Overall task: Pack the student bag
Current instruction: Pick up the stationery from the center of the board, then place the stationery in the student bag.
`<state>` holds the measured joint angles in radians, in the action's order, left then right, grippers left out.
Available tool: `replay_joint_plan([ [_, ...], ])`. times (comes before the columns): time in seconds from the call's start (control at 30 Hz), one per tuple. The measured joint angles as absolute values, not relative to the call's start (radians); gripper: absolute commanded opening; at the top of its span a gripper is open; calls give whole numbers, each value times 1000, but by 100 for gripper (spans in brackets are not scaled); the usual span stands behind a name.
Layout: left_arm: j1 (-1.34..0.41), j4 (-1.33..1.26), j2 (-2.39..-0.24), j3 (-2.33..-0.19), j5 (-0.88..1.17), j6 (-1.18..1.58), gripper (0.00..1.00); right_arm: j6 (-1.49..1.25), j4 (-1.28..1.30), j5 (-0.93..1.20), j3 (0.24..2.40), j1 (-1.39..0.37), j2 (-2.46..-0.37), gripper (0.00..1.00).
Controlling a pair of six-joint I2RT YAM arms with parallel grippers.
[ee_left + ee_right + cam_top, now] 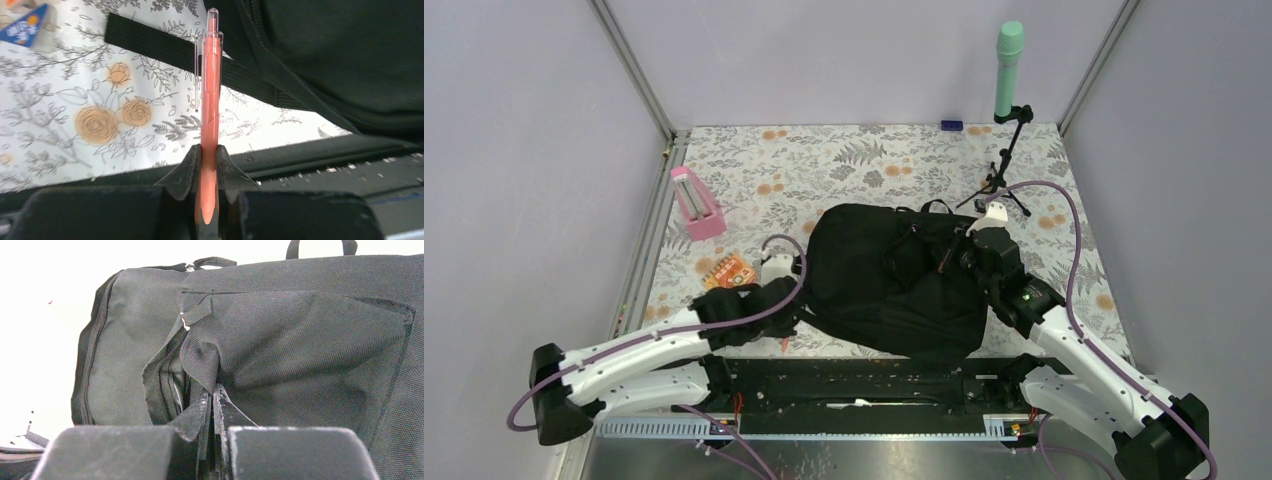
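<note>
Lavender walls close in a desk (844, 160) covered with a grey and orange floral cloth. The student bag (884, 280) lies flat toward the desk's near edge, about midway between its left and right edges, with its carry handle pointing to the far edge.

The left gripper (208, 150) sits at the bag's left side, close to the near edge. Its fingers are clenched on a coral pen (210, 100), gripping the barrel close to the tapered end. The clear clip and cap end stick out beyond the fingertips, above a black strap (150, 42) that lies across the cloth.

The right gripper (210, 400) is at the bag's right side. Its fingers are pressed together on a fold of black fabric at the edge of the front pocket (310, 340), and the pinched cloth is drawn up into a peak beside a gaping zip opening.

A pink holder (696, 203) stands by the left edge, and an orange spiral notebook lies nearer, just beyond the left arm. A mint-green cylinder (1008, 55) rises on a black stand (1009, 165) in the far right corner. A small blue object (951, 126) rests at the far edge.
</note>
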<state>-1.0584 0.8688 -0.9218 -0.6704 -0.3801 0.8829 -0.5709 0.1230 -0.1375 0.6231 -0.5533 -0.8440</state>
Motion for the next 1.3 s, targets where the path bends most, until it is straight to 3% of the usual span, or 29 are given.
replay_joint_plan([
  [0.27,-1058,1019,-862,-1005,-337,749,0,-574,125,-113,623,-550,-841,0],
  [0.47,-1058,883,-1208,-1396,-134,540,0,-581,140,-80,624,-548,-833,0],
  [0.6,-1056,804,-1441,-1542,31,452,0,-583,158,-66,624,-547,-807,0],
  [0.9,-1002,794,-1594,-1533,261,398,0,-585,205,-58,645,-547,-780,0],
  [1.3,-921,734,-1672,-1469,337,392,0,-593,238,-35,661,-547,-762,0],
])
